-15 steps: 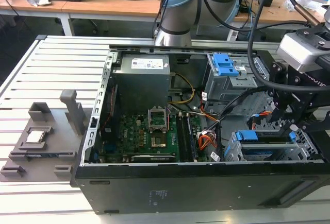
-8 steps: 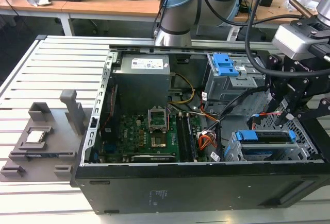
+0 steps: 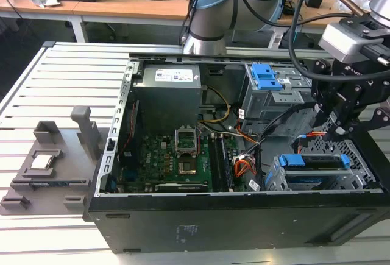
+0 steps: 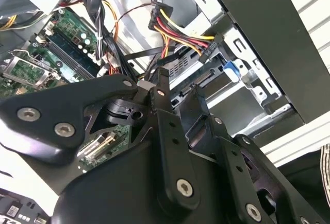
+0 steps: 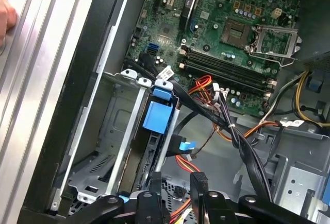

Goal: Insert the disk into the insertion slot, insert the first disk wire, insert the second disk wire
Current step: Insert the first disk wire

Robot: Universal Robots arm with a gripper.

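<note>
**Q:** How is the arm posed?
**A:** The silver and pale-blue jointed robot arm (image 3: 210, 9) stands behind the case and bends over to the exterior view's right. Its black two-fingered tool (image 3: 337, 132) points down over the drive corner. In both wrist views the fingers (image 5: 198, 180) stand apart, with nothing clamped between them.

**Q:** Where is the disk, and what can be counted, near to far?
**A:** Nearest is one open black steel computer case (image 3: 183, 228) on the slatted metal worktop (image 3: 61, 82). In its near corner, one flat metal disk framed by a bright blue plastic bracket (image 3: 317, 162) lies inside the silver perforated sheet-metal insertion slot (image 3: 275, 180), just below the tool. One black connector on red, yellow and black wires (image 4: 210, 46) hangs just beside the disk's connector edge; whether it is plugged in cannot be told. Farther in are one green motherboard (image 3: 177, 155), one taller grey cage with a blue latch (image 3: 265, 76), and one grey power supply box (image 3: 167, 103).

**Q:** Is any writing legible?
**A:** One white label (image 3: 173, 75) sits on the power supply box; its print cannot be made out.
</note>
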